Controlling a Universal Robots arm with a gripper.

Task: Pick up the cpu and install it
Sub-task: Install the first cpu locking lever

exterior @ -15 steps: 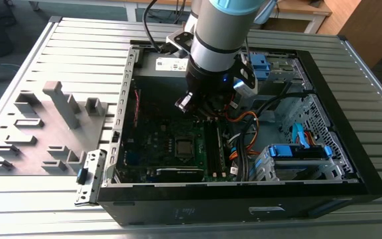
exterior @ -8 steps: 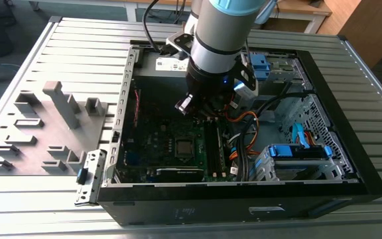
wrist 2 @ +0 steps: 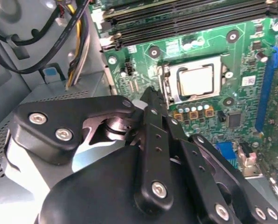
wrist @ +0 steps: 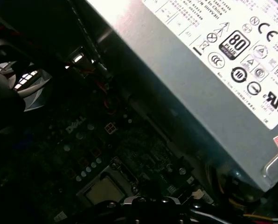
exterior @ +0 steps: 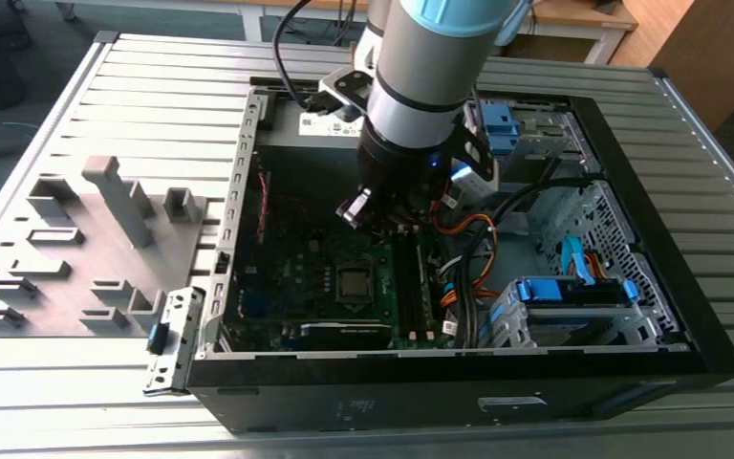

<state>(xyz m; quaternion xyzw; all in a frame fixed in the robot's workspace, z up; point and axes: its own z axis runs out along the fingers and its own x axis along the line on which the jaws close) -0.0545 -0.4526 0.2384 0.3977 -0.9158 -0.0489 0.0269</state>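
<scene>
Where the cpu (wrist 2: 195, 80) lies: seated flat inside the socket frame (wrist 2: 170, 81) on the motherboard (wrist 2: 251, 56), pale top upward, as seen in both wrist views.
Gripper (wrist 2: 148, 99): hangs above the board, near the socket frame but apart from it, with nothing visibly carried.
Jaws: fully clenched, on nothing.
Handling, judged: light, thin and stiff; the smooth top is probably slippery and the underside contacts fragile, so no tilting or pressing.
Hold, judged: two opposite edges, kept level; the socket frame crowds those edges closely.
</scene>
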